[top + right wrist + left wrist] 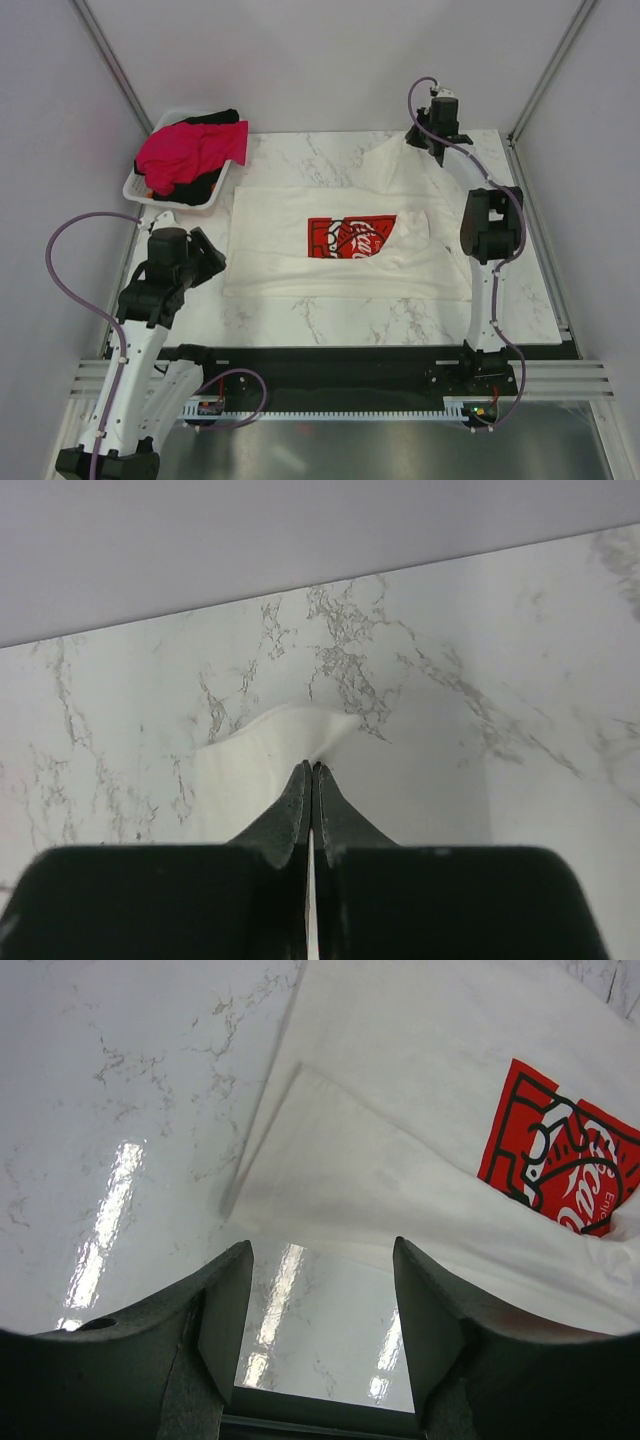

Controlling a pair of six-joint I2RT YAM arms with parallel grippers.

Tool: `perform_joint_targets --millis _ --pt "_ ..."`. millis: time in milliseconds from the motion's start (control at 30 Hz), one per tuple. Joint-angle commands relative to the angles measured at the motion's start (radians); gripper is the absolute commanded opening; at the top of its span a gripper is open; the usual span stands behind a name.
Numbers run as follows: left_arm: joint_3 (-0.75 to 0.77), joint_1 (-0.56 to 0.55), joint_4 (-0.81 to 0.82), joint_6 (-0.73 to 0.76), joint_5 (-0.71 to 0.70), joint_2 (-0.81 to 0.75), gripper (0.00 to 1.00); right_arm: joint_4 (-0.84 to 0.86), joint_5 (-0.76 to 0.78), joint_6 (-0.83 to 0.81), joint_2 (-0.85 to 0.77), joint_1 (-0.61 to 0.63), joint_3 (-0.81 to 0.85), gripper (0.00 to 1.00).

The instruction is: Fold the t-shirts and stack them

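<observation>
Right end effector pinched tight on the white shirt's corner, cloth tented beneath it. Left end effector half open, empty, shirt edge just ahead. Carry the corner across low and even; a thin pinch may slip.

The red logo print on the white t-shirt apparently reads "Coca-Cola" in white script
</observation>
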Motion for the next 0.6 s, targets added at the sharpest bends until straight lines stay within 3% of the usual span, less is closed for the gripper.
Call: perform_joint_targets --millis 0,133,267,333,567 --pt "0.001 0.002 0.012 0.008 -0.021 -0.004 0.66 0.016 0.064 -0.048 -0.24 -0.025 -0.11 0.0" --pt "0.008 0.001 0.056 0.029 0.053 0.131 0.65 -0.044 0.171 -0.084 -0.439 -0.025 -0.292 0.0" --pt "0.06 -0.004 0.13 0.027 0.044 0.303 0.65 -0.081 0.256 -0.004 -0.579 -0.056 -0.461 0.0" --pt "0.141 -0.007 0.171 0.038 0.03 0.377 0.65 -0.09 0.253 0.046 -0.625 -0.079 -0.527 0.0" --pt "0.513 -0.013 0.197 0.093 -0.001 0.867 0.63 -0.099 0.151 0.111 -0.671 -0.088 -0.646 0.0"
